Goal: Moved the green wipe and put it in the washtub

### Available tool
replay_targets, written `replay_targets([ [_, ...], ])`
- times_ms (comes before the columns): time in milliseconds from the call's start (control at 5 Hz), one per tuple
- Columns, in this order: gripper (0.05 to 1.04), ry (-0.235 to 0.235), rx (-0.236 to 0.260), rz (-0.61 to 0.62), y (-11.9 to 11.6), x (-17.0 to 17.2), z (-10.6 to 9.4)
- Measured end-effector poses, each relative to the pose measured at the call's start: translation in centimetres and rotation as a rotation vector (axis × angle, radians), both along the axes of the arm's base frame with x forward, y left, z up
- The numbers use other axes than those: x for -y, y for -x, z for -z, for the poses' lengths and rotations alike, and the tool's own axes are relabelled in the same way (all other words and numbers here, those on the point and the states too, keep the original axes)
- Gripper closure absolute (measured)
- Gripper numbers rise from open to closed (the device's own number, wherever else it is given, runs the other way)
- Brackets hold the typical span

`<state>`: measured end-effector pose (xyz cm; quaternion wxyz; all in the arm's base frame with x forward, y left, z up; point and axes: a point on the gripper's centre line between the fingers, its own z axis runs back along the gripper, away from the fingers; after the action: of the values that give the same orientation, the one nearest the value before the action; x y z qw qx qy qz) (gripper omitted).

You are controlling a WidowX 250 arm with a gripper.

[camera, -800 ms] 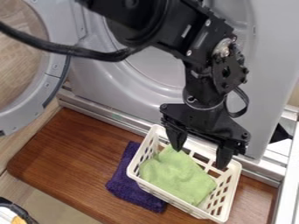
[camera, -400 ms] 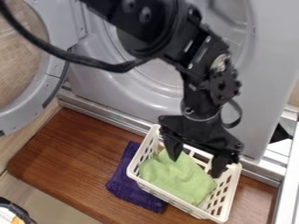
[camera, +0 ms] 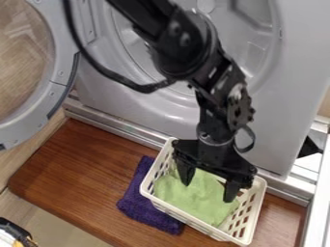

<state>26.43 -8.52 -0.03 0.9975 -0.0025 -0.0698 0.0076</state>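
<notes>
Your green cloth [camera: 199, 208] lies bunched in the white basket [camera: 260, 185], with a gap to the wall at 4 o'clock. Your tool [camera: 207, 193] hangs fingers apart above it, hiding part of its 1 o'clock side; contact is hard to tell. Just outside the basket's 9 o'clock edge, a purple towel [camera: 142, 208] lies on the worktop [camera: 77, 169].

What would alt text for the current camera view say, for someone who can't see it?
A black robot gripper, fingers apart, hangs over a green cloth lying in a white plastic basket. The basket stands on a brown wooden board next to a purple cloth, before a gray machine with its round door open.
</notes>
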Motion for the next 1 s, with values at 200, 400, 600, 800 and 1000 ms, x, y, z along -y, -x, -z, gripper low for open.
replay_targets([
  [200,0.083,-0.020,-0.015,-0.003,-0.5,-0.3,1.8],
  [400,0.083,-0.028,-0.003,0.000,-0.7,-0.6,3.0],
  [600,0.083,-0.037,-0.010,0.004,-0.5,-0.7,4.4],
  [800,0.143,-0.032,-0.022,-0.006,-0.1,-0.9,5.4],
  [1000,0.429,-0.052,-0.032,-0.037,0.2,-1.3,6.4],
])
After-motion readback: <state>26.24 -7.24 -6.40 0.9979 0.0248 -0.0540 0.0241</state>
